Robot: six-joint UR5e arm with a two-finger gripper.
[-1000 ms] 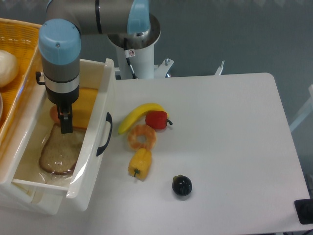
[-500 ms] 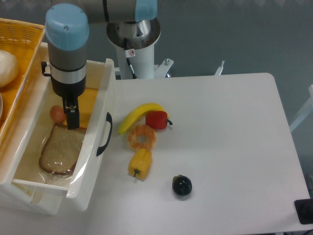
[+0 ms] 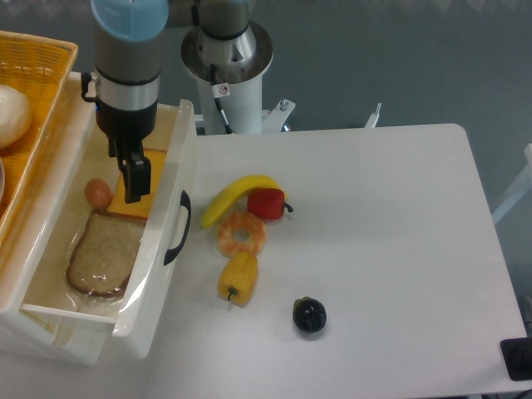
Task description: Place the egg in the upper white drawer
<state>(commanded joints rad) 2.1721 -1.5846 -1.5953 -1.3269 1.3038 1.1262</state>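
Note:
The egg (image 3: 98,193), a small brownish-pink oval, lies on the floor of the upper white drawer (image 3: 155,278), just behind a bread slice (image 3: 103,253). The drawer is pulled out at the left, its black curved handle (image 3: 177,228) facing the table. My gripper (image 3: 135,178) hangs over the drawer's back right part, above and to the right of the egg and apart from it. Its dark fingers point down with nothing held between them, and it looks open.
A flat orange slice (image 3: 155,170) lies in the drawer beside the gripper. A yellow woven basket (image 3: 37,62) with a white ball (image 3: 12,113) stands left of it. On the table lie a banana (image 3: 237,194), red pepper (image 3: 268,204), doughnut (image 3: 242,233), yellow pepper (image 3: 238,278) and a dark round fruit (image 3: 309,315).
The gripper has risen and shifted right, away from the egg. The egg, partly hidden by the fingers a second ago, now lies in plain sight on the drawer floor.

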